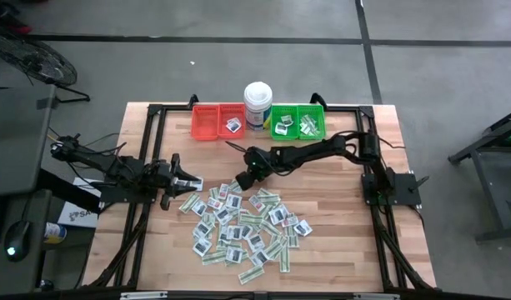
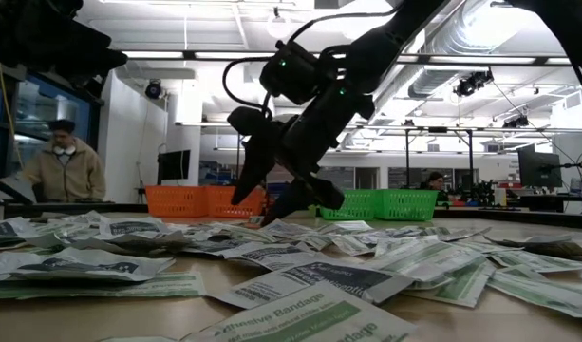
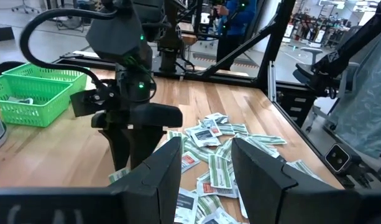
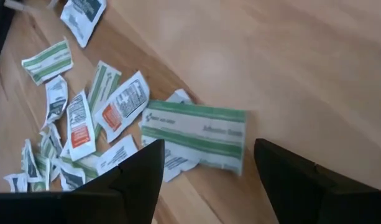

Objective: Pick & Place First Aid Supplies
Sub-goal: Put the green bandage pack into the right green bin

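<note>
The first aid supplies (image 1: 242, 227) lie as a loose heap of small flat packets on the middle of the wooden table, some white squares, some green-and-white strips. My right gripper (image 1: 241, 180) reaches in from the right and slants down over the heap's far edge, open. In the right wrist view a green-and-white strip (image 4: 196, 138) lies flat on the wood just beyond its fingertips, untouched. My left gripper (image 1: 188, 182) waits level at the heap's left side, open, with nothing between its fingers (image 3: 160, 171).
Along the far edge stand two red bins (image 1: 217, 122), a white round tub (image 1: 258, 104) and two green bins (image 1: 298, 122), some holding a few packets. Bare wood lies right of the heap (image 1: 338, 217). A person (image 2: 67, 163) stands beyond the table.
</note>
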Tool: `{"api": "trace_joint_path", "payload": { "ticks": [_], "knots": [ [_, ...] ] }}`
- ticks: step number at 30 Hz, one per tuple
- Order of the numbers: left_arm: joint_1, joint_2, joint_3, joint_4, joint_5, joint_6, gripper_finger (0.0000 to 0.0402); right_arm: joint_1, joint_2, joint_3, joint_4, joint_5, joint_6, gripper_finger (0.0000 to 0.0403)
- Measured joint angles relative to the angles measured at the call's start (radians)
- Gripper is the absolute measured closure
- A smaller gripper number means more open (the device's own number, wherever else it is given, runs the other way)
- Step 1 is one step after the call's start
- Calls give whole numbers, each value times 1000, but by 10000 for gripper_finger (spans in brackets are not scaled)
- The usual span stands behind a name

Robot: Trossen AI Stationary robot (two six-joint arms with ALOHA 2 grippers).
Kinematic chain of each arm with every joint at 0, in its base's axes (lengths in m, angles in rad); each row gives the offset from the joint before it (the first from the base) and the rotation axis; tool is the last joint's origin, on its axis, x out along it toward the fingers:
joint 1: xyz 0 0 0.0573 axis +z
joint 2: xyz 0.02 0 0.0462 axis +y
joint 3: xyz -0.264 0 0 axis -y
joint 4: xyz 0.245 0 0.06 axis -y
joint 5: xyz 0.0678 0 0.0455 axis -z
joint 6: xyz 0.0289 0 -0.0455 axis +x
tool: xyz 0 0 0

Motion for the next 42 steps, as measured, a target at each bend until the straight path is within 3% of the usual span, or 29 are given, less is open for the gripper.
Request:
{"api": "trace_joint_path", "payload": {
  "ticks": [10, 32, 42],
  "knots": [
    [0, 0, 0, 0, 0, 0, 261, 13, 0, -1, -22, 38, 65, 177],
    [0, 0, 0, 0, 4, 3, 261, 11, 2, -4, -57, 105, 51, 394],
    [0, 0, 0, 0, 5, 3, 261, 11, -9, -5, -56, 74, 37, 402]
  ]
}}
